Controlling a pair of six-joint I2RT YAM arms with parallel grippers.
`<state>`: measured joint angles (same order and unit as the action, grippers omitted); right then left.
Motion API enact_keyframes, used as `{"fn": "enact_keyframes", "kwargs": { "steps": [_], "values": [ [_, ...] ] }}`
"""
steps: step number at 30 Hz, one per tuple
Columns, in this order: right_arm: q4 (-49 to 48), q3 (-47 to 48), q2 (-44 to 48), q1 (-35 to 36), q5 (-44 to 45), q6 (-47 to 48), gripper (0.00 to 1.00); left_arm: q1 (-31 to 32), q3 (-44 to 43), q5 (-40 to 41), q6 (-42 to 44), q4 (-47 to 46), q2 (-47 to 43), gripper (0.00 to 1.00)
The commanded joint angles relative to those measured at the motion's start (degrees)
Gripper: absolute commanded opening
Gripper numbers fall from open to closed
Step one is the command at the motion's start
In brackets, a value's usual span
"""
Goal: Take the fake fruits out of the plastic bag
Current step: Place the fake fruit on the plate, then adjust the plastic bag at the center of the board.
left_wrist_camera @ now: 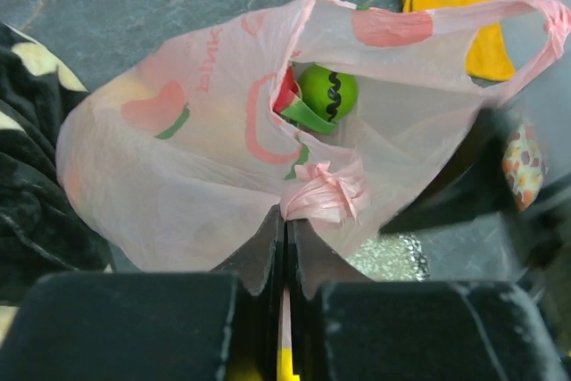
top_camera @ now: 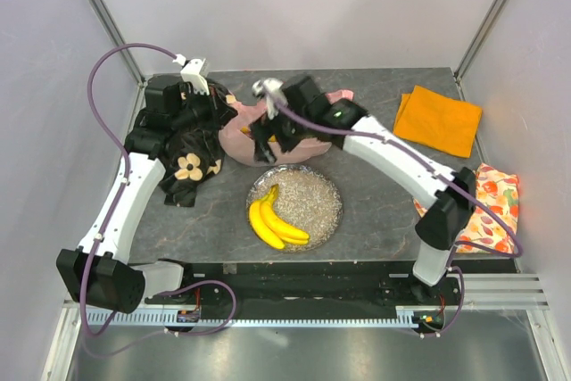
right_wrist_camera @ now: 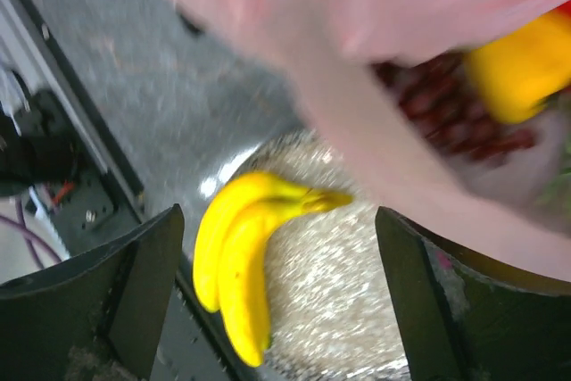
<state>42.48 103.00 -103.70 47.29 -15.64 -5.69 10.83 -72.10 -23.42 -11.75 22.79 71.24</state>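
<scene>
Nearest, the bananas [top_camera: 275, 220] lie on the plate [top_camera: 318, 195]. My right gripper [right_wrist_camera: 277, 219] stands wide open, empty. Behind, my left gripper [left_wrist_camera: 285, 234] pinches the soft thin bag [left_wrist_camera: 178, 176] at its knot. Inside, the green ball [left_wrist_camera: 328, 94] looks smooth and light; I would grip across its middle.

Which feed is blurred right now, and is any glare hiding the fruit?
Right wrist: motion-smeared, plastic bag and grapes soft, banana bunch readable, a glare spot on the rim of the glitter plate. Left wrist: sharp on the bag and green ball, dark blur at right. Top external: sharp except for the motion-blurred right arm, evenly lit.
</scene>
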Motion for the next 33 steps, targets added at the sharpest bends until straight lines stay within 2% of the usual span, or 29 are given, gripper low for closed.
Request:
{"fn": "enact_keyframes", "kwargs": {
  "steps": [1, 3, 4, 9, 11, 12, 17, 22, 25, 29, 31, 33],
  "values": [
    [-2.04, 5.98, 4.82, -6.05, 1.48, 2.96, 0.9, -0.37, -0.16, -5.21, 0.94, 0.42, -1.89, 0.02],
    [-2.05, 5.98, 4.12, -6.33, 5.25, 9.6, 0.75, -0.2, 0.29, -6.89, 0.32, 0.33, -2.07, 0.02],
    [-2.14, 5.2, 3.69, -6.77, 7.01, 12.43, 0.72, -0.2, 0.38, -7.77, 0.06, 0.42, -2.07, 0.02],
    [-1.87, 0.19, -0.09, -8.61, 7.2, 27.3, 0.45, -0.2, 0.38, -9.8, 0.23, 1.73, -2.42, 0.02],
    [-2.14, -1.75, -2.89, -11.33, 7.64, 28.72, 0.43, -0.2, 0.73, -9.28, 1.9, 2.52, -2.16, 0.02],
    [-2.05, -2.01, -4.22, -12.65, 8.51, 28.29, 0.38, -0.2, 0.99, -9.19, 2.43, 3.22, -2.07, 0.01],
    [-1.35, -2.8, -8.36, -24.86, 13.78, 21.96, 0.36, 0.15, 3.27, -9.28, 4.1, 4.37, -0.93, 0.02],
    [-1.43, -12.02, -2.4, -33.47, 17.48, 23.09, 0.33, 3.31, 5.73, -5.06, 3.14, 4.2, 0.74, 0.02],
    [-1.43, -19.49, 3.49, -35.59, 19.5, 23.8, 0.33, 5.07, 5.56, -6.1, 2.08, 3.23, 3.36, 0.01],
    [-1.26, -26.44, 13.16, -35.69, 17.32, 24.15, 0.34, 7.8, 2.41, -7.08, 2.78, 2.88, 6.89, 0.02],
    [-1.69, -26.54, 16.84, -35.34, 10.83, 24.76, 0.38, 8.59, 0.56, -6.9, 2.78, 2.79, 8.29, 0.02],
    [-3.54, -25.84, 18.44, -33.94, 5.29, 25.99, 0.47, 8.68, -0.41, -6.29, 2.26, 2.44, 8.91, 0.02]
  ]
}}
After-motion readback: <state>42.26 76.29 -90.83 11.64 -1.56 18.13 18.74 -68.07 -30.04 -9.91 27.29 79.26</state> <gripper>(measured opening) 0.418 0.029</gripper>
